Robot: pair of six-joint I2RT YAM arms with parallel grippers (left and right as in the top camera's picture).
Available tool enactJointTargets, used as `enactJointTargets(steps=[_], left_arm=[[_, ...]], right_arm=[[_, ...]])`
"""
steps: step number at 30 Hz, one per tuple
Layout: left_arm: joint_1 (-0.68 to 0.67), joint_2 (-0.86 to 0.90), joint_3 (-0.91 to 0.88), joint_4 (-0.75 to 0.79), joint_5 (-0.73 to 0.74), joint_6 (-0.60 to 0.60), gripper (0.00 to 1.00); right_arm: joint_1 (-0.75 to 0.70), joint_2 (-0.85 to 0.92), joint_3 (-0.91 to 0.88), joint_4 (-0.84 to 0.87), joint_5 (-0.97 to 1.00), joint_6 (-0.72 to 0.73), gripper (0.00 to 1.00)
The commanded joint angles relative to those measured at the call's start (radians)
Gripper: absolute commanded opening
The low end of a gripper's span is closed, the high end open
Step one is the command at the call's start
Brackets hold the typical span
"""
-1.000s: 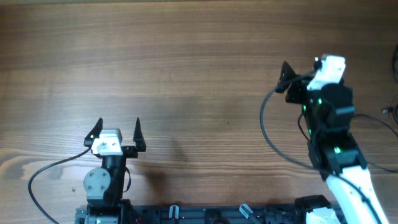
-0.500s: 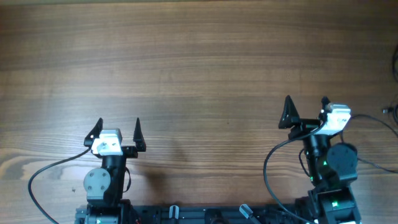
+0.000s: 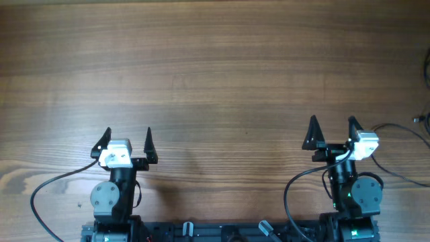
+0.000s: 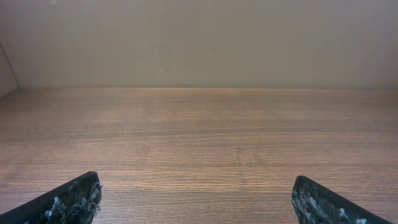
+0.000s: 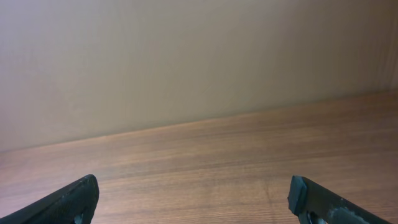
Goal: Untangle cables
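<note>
Nearest me, my left hand point(image 3: 127, 132) and right hand point(image 3: 332, 121) are both spread wide, pinching nothing, well above the wooden counter point(image 3: 215, 74). To the right of the right hand, the thin black cables point(image 3: 418, 119) lie at the counter's right edge, mostly cut off, touching neither hand

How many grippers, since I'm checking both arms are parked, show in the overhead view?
2. The left gripper is at the lower left, jaws open and empty; the right gripper is at the lower right, jaws open and empty.
</note>
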Motion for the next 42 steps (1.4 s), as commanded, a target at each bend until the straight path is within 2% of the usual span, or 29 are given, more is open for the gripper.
enactJointTargets(steps=[1,9,23,29,32,40,42], left_arm=[[0.006,-0.009,-0.006,0.002,-0.006,0.011,1.0],[0.006,-0.009,-0.006,0.003,-0.006,0.011,1.0],[0.006,-0.009,-0.006,0.003,-0.006,0.011,1.0],[0.006,-0.009,-0.006,0.003,-0.006,0.011,1.0],[0.006,-0.009,-0.006,0.002,-0.006,0.011,1.0],[0.006,-0.009,-0.006,0.003,-0.006,0.011,1.0],[0.006,-0.009,-0.006,0.002,-0.006,0.011,1.0]], right_arm=[[-0.044,-0.025,-0.018,0.007,-0.076,-0.013,1.0],[-0.06,-0.129,-0.078,0.029,-0.115,-0.038,1.0],[-0.093,-0.129,-0.082,0.029,-0.124,-0.065,1.0],[-0.097,-0.129,-0.082,-0.061,-0.132,-0.073,1.0],[-0.097,-0.129,-0.082,-0.064,-0.138,-0.117,1.0],[-0.097,-0.129,-0.082,-0.064,-0.13,-0.117,1.0],[-0.097,-0.129,-0.082,-0.065,-0.124,-0.169,1.0]])
